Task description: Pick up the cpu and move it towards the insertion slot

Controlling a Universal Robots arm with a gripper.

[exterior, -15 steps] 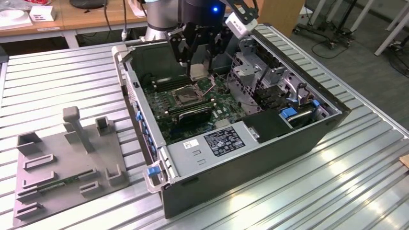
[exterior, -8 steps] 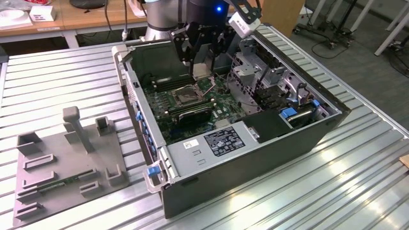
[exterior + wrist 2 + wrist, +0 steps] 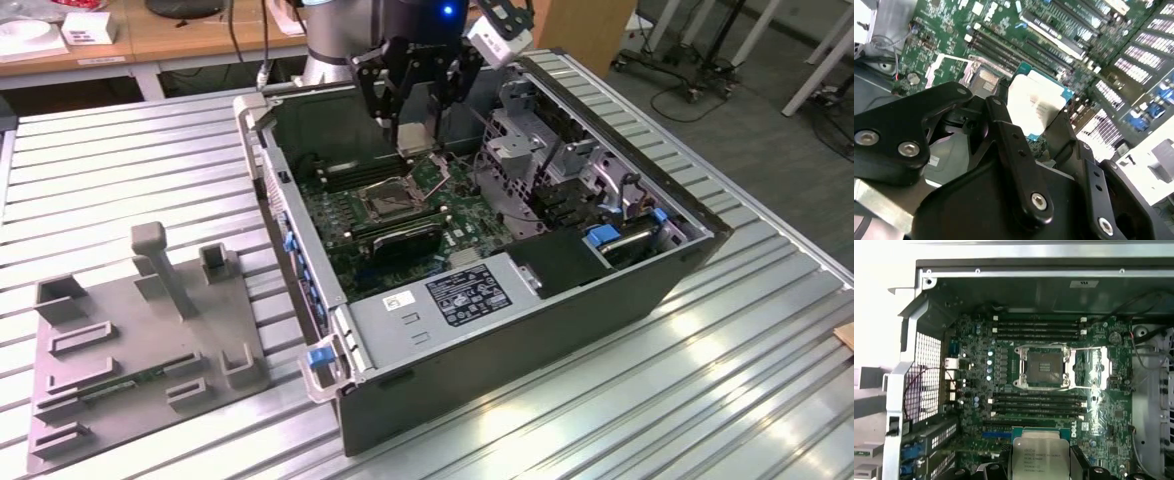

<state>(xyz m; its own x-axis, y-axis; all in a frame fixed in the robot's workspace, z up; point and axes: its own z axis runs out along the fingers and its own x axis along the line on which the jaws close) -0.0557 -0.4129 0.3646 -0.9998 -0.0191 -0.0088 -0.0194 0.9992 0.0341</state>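
Note:
The cpu (image 3: 416, 138) is a small square chip with a silvery top. My gripper (image 3: 415, 128) is shut on it and holds it in the air over the open computer case (image 3: 534, 330). The insertion slot (image 3: 394, 197), a dark square in a silver frame with its bracket swung open, lies on the green motherboard a little below and to the exterior view's left of the chip. In the first wrist view the cpu (image 3: 1040, 457) hangs short of the insertion slot (image 3: 1044, 366). In the second wrist view black fingers (image 3: 1004, 125) flank the cpu (image 3: 1034, 100).
A grey plastic tray (image 3: 134, 350) with upright posts and a green memory stick (image 3: 120, 385) lies on the slatted metal table at the exterior view's left. Inside the case, long black RAM slots (image 3: 1036, 405), a metal drive cage (image 3: 534, 150) and cables surround the socket.

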